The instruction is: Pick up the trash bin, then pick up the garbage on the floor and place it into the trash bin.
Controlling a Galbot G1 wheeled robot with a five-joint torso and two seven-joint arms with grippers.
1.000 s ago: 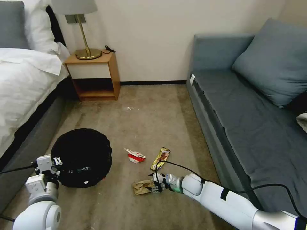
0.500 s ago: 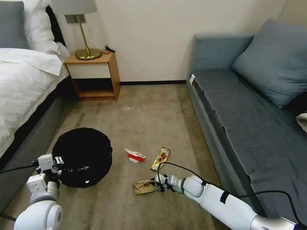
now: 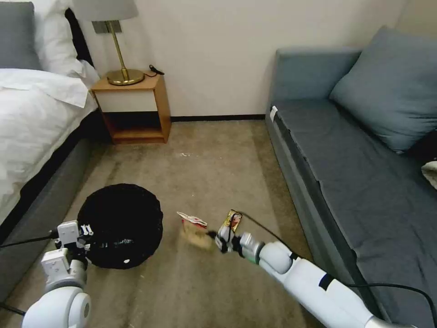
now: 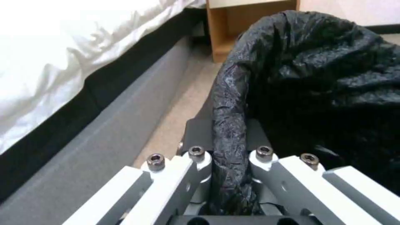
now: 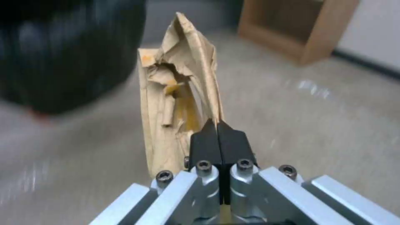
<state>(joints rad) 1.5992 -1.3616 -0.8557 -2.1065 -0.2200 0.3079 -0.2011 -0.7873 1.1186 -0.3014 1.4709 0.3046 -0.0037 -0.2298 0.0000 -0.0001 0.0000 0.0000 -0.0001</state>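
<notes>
The black-bagged trash bin (image 3: 120,223) sits low at the left of the carpet, and my left gripper (image 3: 84,233) is shut on its rim (image 4: 229,125). My right gripper (image 3: 214,237) is shut on the crumpled brown paper (image 3: 195,237), which hangs lifted off the floor just right of the bin; the right wrist view shows the paper (image 5: 179,103) pinched at its edge between the black pads (image 5: 206,142), with the bin (image 5: 62,53) beyond. A crushed red-and-white carton (image 3: 191,219) and a gold-brown snack wrapper (image 3: 233,219) lie on the carpet behind the gripper.
A grey sofa (image 3: 355,173) runs along the right, and the bed (image 3: 32,127) with its grey frame along the left. A wooden nightstand (image 3: 134,107) with a brass lamp (image 3: 119,45) stands at the far wall. Open carpet lies between them.
My right gripper has lifted the brown paper off the floor and carried it up and toward the bin. The left gripper and the bin have shifted slightly right.
</notes>
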